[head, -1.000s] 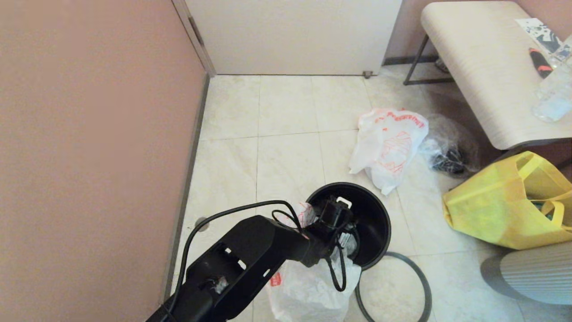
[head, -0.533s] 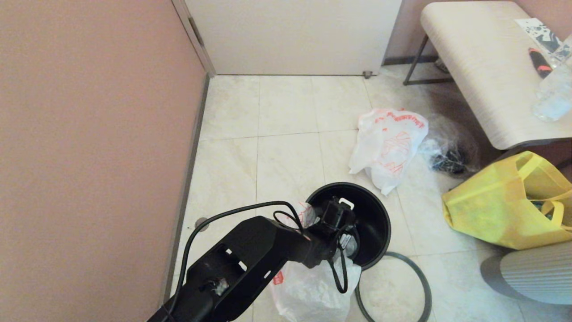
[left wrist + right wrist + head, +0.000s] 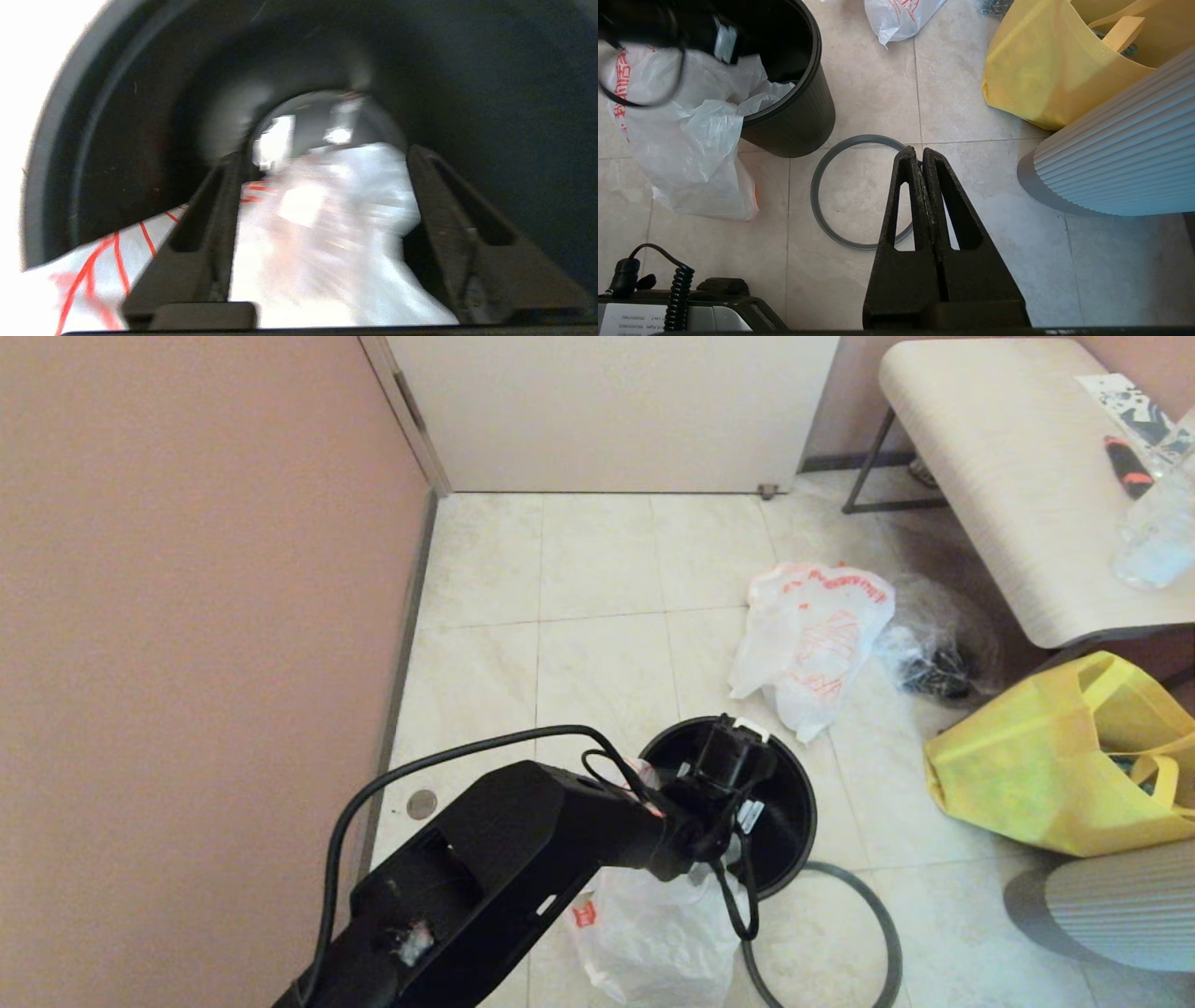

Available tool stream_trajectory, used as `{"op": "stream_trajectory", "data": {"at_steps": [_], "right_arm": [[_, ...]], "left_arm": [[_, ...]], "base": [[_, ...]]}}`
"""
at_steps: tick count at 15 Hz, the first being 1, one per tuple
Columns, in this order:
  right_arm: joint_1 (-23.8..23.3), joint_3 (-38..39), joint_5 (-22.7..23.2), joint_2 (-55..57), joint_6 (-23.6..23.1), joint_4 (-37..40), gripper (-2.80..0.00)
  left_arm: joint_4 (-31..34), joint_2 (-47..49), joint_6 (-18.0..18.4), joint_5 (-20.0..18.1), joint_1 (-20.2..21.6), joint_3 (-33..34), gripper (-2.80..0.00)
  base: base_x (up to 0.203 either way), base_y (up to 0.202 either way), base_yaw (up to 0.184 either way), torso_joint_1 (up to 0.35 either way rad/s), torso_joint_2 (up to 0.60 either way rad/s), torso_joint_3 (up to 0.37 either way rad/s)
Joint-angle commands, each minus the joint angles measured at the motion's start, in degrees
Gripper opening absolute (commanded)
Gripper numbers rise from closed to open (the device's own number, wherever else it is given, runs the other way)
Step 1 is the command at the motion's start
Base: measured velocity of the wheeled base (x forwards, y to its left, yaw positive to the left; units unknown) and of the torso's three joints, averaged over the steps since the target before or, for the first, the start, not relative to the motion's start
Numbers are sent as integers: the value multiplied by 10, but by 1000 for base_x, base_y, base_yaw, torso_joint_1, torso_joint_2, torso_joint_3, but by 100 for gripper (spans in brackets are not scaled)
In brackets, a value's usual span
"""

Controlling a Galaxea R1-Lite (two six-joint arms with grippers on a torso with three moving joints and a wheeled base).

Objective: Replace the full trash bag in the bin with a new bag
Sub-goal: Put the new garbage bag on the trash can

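Lining the bin point(image 3: 789, 803): left gripper point(image 3: 322, 219) inside its mouth, fingers spread, gripping nothing, new bag point(image 3: 700, 140) draped half in, half over the near rim. Full trash bag point(image 3: 808, 644) out already, beyond the bin. Hoop point(image 3: 822, 196) beside the bin, unfitted. Right gripper point(image 3: 923, 161) parked, clenched, empty.
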Motion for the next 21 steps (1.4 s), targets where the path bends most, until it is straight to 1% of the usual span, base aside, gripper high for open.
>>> {"op": "stream_trajectory", "data": {"at_steps": [1,2,3,5,7,8,9,10,11,13,14,15,16,17,18,19,20,21], "right_arm": [[0,0,0,0,0,0,-280],[0,0,0,0,0,0,-280],[0,0,0,0,0,0,-280],[0,0,0,0,0,0,-280],[0,0,-1,0,0,0,-280],[0,0,-1,0,0,0,-280],[0,0,-1,0,1,0,-280],[0,0,-1,0,3,0,-280],[0,-1,-1,0,4,0,-280],[0,-1,-1,0,3,2,-280],[0,-1,-1,0,3,2,-280],[0,-1,-1,0,3,2,-280],[0,-1,-1,0,4,2,-280],[0,-1,-1,0,3,2,-280],[0,-1,-1,0,3,3,-280],[0,-1,-1,3,3,3,-280],[0,-1,-1,3,2,3,-280],[0,-1,-1,3,2,3,-280]], "left_arm": [[38,-77,-38,3,-19,31,0],[62,-89,-50,1,-23,41,0],[77,-91,-55,0,-25,42,0],[87,-115,-69,0,-25,59,0],[113,-156,-96,1,-21,103,0],[131,-179,-121,1,-20,141,0],[142,-205,-152,2,-18,186,-280],[146,-229,-175,2,-14,231,-280],[145,-259,-196,1,-9,293,-280],[119,-302,-229,-4,7,417,-280],[87,-314,-239,-13,21,479,-280],[33,-322,-245,-33,42,544,-280],[-45,-327,-244,-70,73,606,-280],[-124,-327,-232,-115,109,651,-280],[-204,-319,-207,-175,155,687,-280],[-255,-293,-172,-220,195,705,-280],[-275,-264,-138,-241,223,707,-280],[-285,-242,-105,-251,249,703,-280]], "base": [[0,0,0,0,0,0],[0,0,0,0,0,0],[0,0,0,0,0,0],[0,0,0,0,0,0],[0,0,0,0,0,0],[0,0,0,0,0,0],[0,0,0,0,0,0],[0,0,0,0,0,0],[0,0,0,0,0,0],[0,0,0,0,0,0],[0,0,0,0,0,0],[0,0,0,0,0,0],[0,0,0,0,0,0],[0,0,0,0,0,0],[0,0,0,0,0,0],[0,0,0,0,0,0],[0,0,0,0,0,0],[0,0,0,0,0,0]]}}
